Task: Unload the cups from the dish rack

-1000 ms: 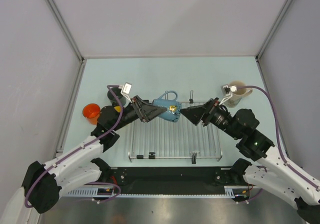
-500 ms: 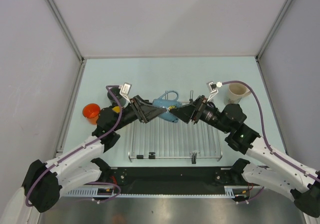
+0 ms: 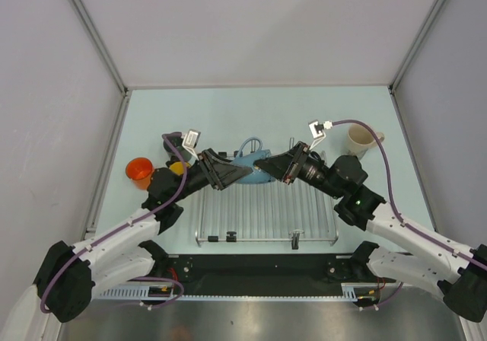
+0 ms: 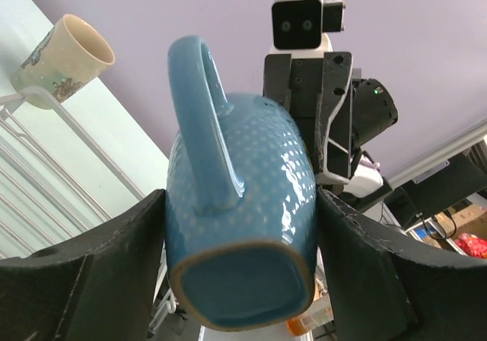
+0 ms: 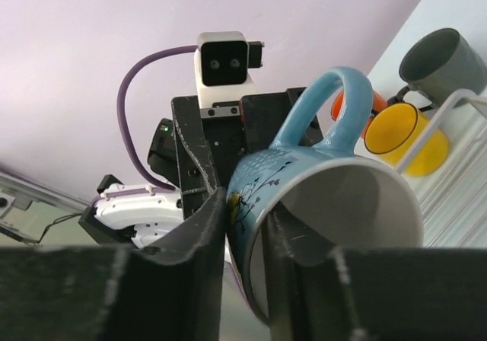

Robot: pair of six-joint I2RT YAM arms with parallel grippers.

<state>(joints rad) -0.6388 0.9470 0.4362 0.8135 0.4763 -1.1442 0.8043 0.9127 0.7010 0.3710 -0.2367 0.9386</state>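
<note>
A blue cup (image 3: 255, 166) hangs on its side over the far edge of the dish rack (image 3: 262, 211), handle up. My left gripper (image 3: 242, 172) is shut on its body, one finger (image 4: 99, 272) on each side near the base (image 4: 243, 280). From the right, my right gripper (image 3: 271, 170) is shut on the same blue cup (image 5: 335, 196), one finger inside the mouth and one outside pinching the rim wall. On the table stand a cream cup (image 3: 362, 139) at the right and an orange cup (image 3: 138, 171), a yellow cup (image 3: 176, 167) and a dark grey cup (image 3: 171, 143) at the left.
The rack's wire bars lie between the two arms, with a short upright post (image 3: 291, 143) at its far edge and black feet (image 3: 295, 240) at the near edge. Grey walls enclose the table on three sides.
My right arm has moved a little left from the blue cup's mouth onto its rim, and its jaws have shut on the rim. The left gripper has kept hold, shifting only slightly.
</note>
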